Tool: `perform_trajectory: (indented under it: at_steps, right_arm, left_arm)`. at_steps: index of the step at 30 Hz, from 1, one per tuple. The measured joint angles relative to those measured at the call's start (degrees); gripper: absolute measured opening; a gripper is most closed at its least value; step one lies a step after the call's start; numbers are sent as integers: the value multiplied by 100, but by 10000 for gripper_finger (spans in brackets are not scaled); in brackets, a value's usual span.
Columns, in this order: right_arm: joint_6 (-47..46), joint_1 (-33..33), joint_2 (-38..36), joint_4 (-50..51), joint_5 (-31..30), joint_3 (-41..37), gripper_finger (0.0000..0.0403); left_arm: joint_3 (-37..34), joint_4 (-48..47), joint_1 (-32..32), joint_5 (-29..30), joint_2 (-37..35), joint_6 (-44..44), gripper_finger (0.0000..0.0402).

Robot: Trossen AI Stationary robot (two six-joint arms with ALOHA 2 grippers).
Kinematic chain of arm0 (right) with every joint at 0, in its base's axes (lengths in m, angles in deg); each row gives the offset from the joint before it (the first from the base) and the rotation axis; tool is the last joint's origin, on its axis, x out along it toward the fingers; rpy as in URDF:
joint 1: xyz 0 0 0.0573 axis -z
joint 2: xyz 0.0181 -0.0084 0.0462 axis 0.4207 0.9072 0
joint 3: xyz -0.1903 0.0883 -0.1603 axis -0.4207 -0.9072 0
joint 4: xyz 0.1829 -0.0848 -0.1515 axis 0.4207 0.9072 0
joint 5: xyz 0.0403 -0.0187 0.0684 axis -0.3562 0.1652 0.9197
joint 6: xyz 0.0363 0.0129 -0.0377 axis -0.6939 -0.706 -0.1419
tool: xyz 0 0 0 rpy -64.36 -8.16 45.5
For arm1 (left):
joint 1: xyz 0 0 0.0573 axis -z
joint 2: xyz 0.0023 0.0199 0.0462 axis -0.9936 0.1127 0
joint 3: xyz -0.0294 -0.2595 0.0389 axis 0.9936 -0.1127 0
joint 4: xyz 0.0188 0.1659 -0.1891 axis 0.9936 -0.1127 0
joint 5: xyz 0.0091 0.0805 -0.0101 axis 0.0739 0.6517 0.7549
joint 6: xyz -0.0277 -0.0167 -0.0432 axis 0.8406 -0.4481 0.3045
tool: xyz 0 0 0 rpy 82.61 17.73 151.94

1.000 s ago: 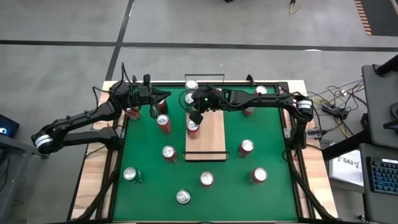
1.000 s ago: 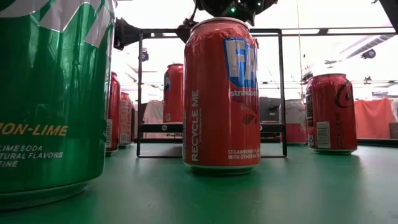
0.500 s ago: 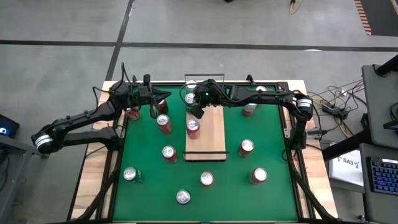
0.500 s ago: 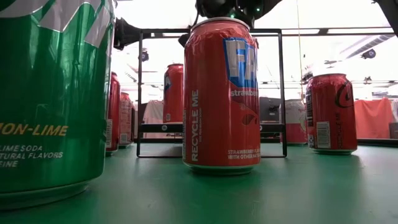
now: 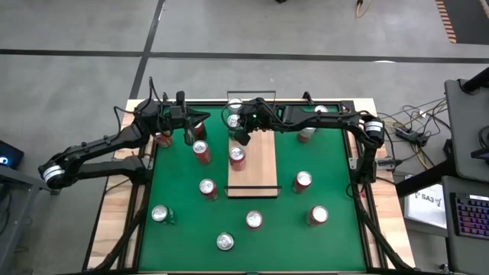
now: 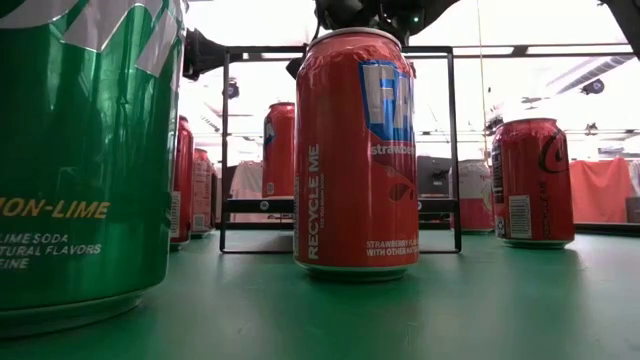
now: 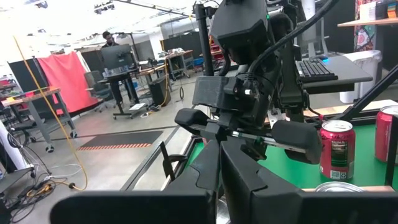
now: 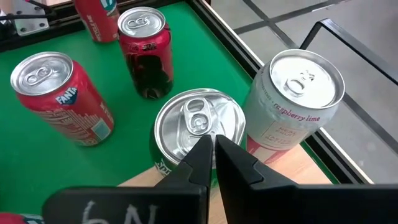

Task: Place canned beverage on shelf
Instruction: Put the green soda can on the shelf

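Three cans already stand on the shelf (image 5: 252, 164); my right gripper (image 8: 214, 152), closed and empty, hovers above its green can (image 8: 196, 127); more cans remain.

Legible markings:

- Large green can (image 6: 85, 150), low view: "-LIME", "LIME SODA", "NATURAL FLAVORS", partly cut off at the frame edge.
- Red can (image 6: 357, 150), low view: "RECYCLE ME" running vertically; blue logo patch with letters "FA" showing; small print "STRAWBERRY FLAVORED", "WITH OTHER NATURAL".
- Red tilted can (image 8: 59, 102), right wrist view: "Fanta" on its side.
- White can (image 8: 292, 112), right wrist view: "raspberry lime" below the rim.
- Right end effector (image 8: 214, 149), right wrist view: handwritten "6N" on its body.
- White sheet (image 5: 428, 202), high view, beside the bench: "SA3".
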Motion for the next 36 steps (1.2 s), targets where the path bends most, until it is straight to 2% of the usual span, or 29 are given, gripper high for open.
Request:
perform_trajectory:
  at_steps: [6,16,36]
  right_arm:
    - [-45,0,0,9,-247,-9,12]
    - [-445,-13,-5,331,-318,-2,12]
    - [-340,-259,-55,604,-415,244,12]
  left_arm:
    - [0,0,1,0,0,0,0]
    - [0,1,-1,0,0,-2,0]
    - [0,2,-1,0,0,-17,0]
